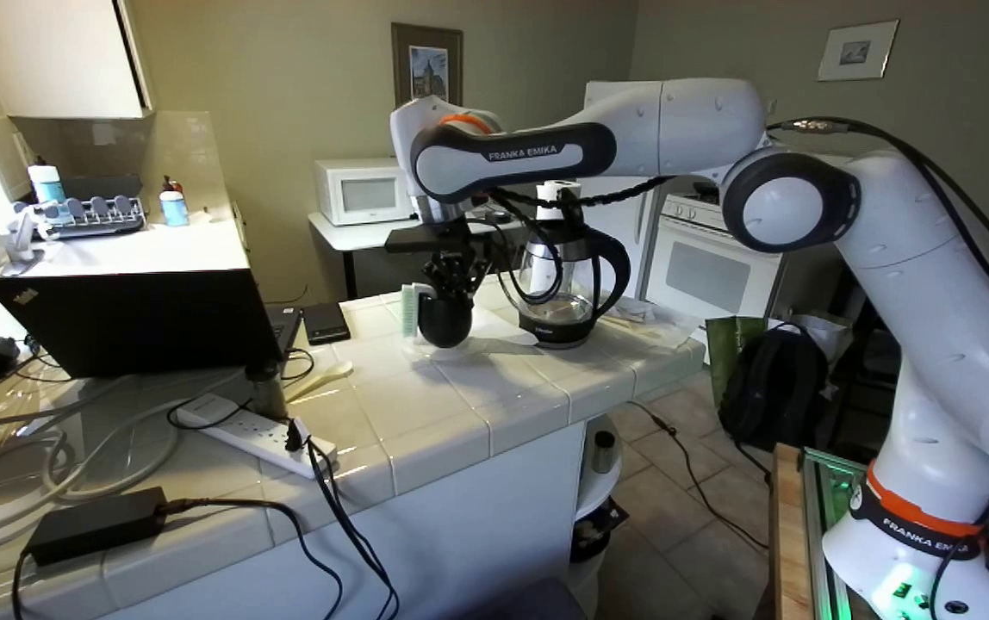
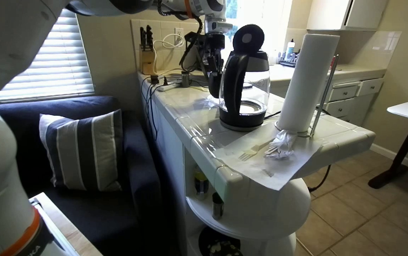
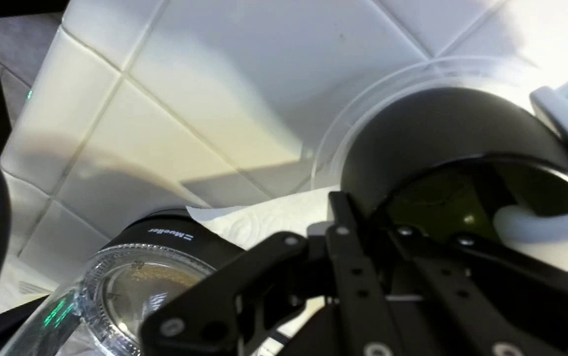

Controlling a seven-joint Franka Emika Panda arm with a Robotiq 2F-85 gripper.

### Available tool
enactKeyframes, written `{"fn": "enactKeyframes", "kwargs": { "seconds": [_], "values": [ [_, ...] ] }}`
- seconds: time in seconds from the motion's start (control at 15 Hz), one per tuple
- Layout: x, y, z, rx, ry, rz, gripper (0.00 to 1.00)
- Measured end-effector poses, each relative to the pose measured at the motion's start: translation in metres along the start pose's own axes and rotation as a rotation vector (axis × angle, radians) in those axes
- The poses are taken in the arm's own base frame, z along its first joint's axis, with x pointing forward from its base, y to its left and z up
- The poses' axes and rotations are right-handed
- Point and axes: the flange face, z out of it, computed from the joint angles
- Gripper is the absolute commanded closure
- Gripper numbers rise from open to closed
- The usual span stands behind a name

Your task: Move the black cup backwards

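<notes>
The black cup point(image 1: 445, 322) is small, round and dark, near the middle of the tiled counter. In the wrist view the cup point(image 3: 442, 123) stands upright over a clear round dish point(image 3: 331, 143), its dark inside showing. I cannot tell whether it touches the dish. A pale brush-like piece with greenish bristles point(image 1: 410, 310) is at its side, and its pale curved part reaches over the rim. My gripper point(image 3: 363, 210) points down with one finger outside the cup's wall and one inside, closed on the rim. In an exterior view the cup point(image 2: 214, 85) is partly hidden behind the carafe.
The glass carafe point(image 1: 559, 297) with black handle stands close beside the gripper. A paper towel roll point(image 2: 307, 85) and plastic forks on paper point(image 2: 252, 151) are at the counter's end. A laptop point(image 1: 137, 323), black box point(image 1: 325, 324), power strip point(image 1: 253, 435) and cables lie on the other side.
</notes>
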Motion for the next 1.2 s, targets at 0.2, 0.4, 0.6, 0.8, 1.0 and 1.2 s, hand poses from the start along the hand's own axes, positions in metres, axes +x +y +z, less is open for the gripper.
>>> {"fn": "enactKeyframes", "kwargs": {
  "seconds": [0.2, 0.4, 0.6, 0.8, 1.0, 1.2],
  "values": [
    [0.012, -0.003, 0.001, -0.029, -0.019, 0.027, 0.97],
    [0.021, -0.010, 0.006, -0.019, -0.040, 0.043, 0.97],
    [0.026, -0.018, 0.016, -0.013, -0.058, 0.052, 0.97],
    [0.028, -0.025, 0.022, -0.004, -0.064, 0.058, 0.97],
    [0.028, -0.028, 0.021, 0.009, -0.062, 0.061, 0.57],
    [0.029, -0.027, 0.009, 0.036, -0.060, 0.064, 0.35]
  ]
}}
